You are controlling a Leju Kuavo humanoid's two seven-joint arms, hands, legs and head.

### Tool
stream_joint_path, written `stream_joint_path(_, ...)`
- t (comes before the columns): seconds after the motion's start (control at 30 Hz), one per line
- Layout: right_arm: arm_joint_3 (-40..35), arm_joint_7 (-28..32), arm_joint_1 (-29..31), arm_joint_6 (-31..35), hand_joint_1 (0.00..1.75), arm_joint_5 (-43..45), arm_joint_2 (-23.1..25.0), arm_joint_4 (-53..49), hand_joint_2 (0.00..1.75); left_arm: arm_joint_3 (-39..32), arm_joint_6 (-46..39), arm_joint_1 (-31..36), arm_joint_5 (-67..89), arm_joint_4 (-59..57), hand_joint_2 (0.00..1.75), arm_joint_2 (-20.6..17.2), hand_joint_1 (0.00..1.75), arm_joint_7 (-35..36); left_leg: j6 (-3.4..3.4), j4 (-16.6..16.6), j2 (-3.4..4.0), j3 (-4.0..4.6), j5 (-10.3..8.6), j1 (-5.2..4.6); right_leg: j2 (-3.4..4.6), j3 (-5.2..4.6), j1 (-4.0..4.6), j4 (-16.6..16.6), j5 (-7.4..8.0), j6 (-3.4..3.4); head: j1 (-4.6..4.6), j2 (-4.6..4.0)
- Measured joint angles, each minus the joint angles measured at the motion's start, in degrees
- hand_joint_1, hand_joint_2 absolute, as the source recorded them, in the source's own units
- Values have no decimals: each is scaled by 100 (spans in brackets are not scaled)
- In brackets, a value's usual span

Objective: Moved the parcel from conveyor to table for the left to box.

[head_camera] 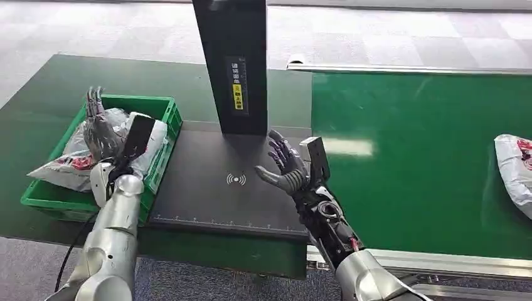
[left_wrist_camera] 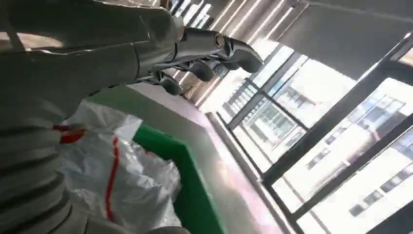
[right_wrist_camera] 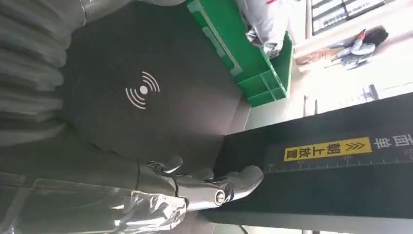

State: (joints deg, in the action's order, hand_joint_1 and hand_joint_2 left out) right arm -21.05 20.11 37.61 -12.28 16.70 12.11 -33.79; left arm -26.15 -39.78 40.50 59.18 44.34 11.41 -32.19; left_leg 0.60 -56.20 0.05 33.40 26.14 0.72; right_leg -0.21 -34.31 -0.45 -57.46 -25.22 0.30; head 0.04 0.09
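Note:
A white plastic-wrapped parcel (head_camera: 81, 150) with red print lies in the green crate (head_camera: 164, 118) at the left; the left wrist view shows this parcel (left_wrist_camera: 117, 180) beside the crate wall (left_wrist_camera: 192, 195). My left hand (head_camera: 99, 128) is raised above that parcel with fingers apart, holding nothing. My right hand (head_camera: 285, 166) hovers open over the right side of the black scanning pad (head_camera: 207, 194), empty, its fingers (right_wrist_camera: 204, 187) spread. A second white parcel (head_camera: 516, 169) lies on the green conveyor (head_camera: 414, 157) at the far right.
A black post (head_camera: 231, 63) with a yellow label stands at the back of the pad. A metal rail (head_camera: 439, 260) runs along the conveyor's near edge. Grey floor surrounds the table.

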Motion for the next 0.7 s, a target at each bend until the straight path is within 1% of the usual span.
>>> stream_joint_path(0.07, -33, -15, 2, 50, 0, 30, -2, -31, 175, -307, -7, -120, -339, 709, 175, 250, 0, -616, 2, 0, 9, 0, 2, 0, 11, -2, 0, 0, 0, 0, 0, 0)
stream_joint_path(0.1, -42, -26, 3, 61, 0, 46, -2, -37, 175, -358, -9, -195, -566, 1053, 175, 336, 0, -715, 2, 1, 11, -1, 3, 0, 15, -4, 0, 0, 0, 0, -2, 0)
stream_joint_path(0.27, -79, -17, 8, 66, 0, 116, -7, -50, 175, -289, -20, -593, -1345, 2496, 175, 625, 0, -778, 2, 2, 8, -1, 3, 2, 15, -6, 2, 0, -1, -1, 0, 0)
stream_joint_path(0.4, -120, 35, 8, 63, 0, 160, -39, -52, 175, 336, -20, -1014, -2342, 3186, 175, 684, 0, -798, 2, 2, 6, -1, 2, 1, 14, -4, 0, 0, -1, -1, -2, 0)
stream_joint_path(0.53, -162, 103, 2, 173, 0, 188, -107, -107, 175, 1300, 18, -1456, -3358, 3448, 175, 627, 0, -798, 1, 0, 5, 0, 2, -3, 12, -3, -4, 2, 0, 0, 0, 0)
stream_joint_path(0.6, -166, 149, 2, 212, 0, 208, -140, -140, 175, 1930, 289, -1683, -3803, 3448, 175, 541, 0, -697, 1, 0, 2, 0, 3, -3, 12, -3, -4, 2, 0, 0, 0, 0)
stream_joint_path(0.7, -168, 173, 3, 260, 0, 218, -179, -170, 175, 2681, 1101, -1955, -4321, 3432, 175, 443, 0, -369, 0, 0, 5, 1, 4, -3, 12, -4, -4, 2, 0, 0, 0, 0)
